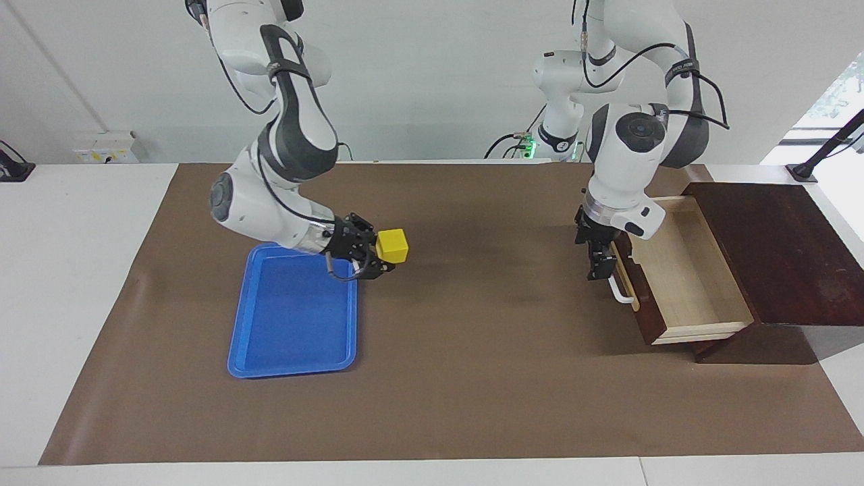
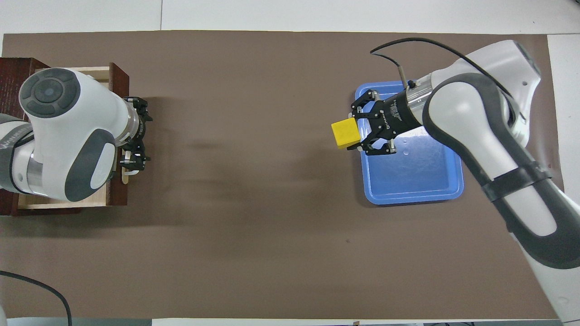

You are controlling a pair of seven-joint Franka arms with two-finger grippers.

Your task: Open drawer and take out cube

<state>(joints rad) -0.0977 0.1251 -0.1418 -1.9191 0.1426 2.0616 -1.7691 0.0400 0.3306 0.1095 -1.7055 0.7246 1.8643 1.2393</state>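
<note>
My right gripper [image 1: 386, 251] is shut on the yellow cube [image 1: 392, 246] and holds it in the air over the brown mat, just off the edge of the blue tray; the cube also shows in the overhead view [image 2: 345, 134]. The dark wooden drawer [image 1: 641, 304] is pulled open at the left arm's end of the table, and its pale interior shows. My left gripper [image 1: 599, 266] points down at the drawer's front, right by the white bar handle [image 1: 622, 291]. In the overhead view the left gripper [image 2: 135, 156] is beside the handle [image 2: 128, 172].
The flat blue tray [image 1: 290, 324] lies on the brown mat [image 1: 472, 378] toward the right arm's end of the table, with nothing in it. The dark wooden box [image 1: 776, 250] stands at the left arm's end.
</note>
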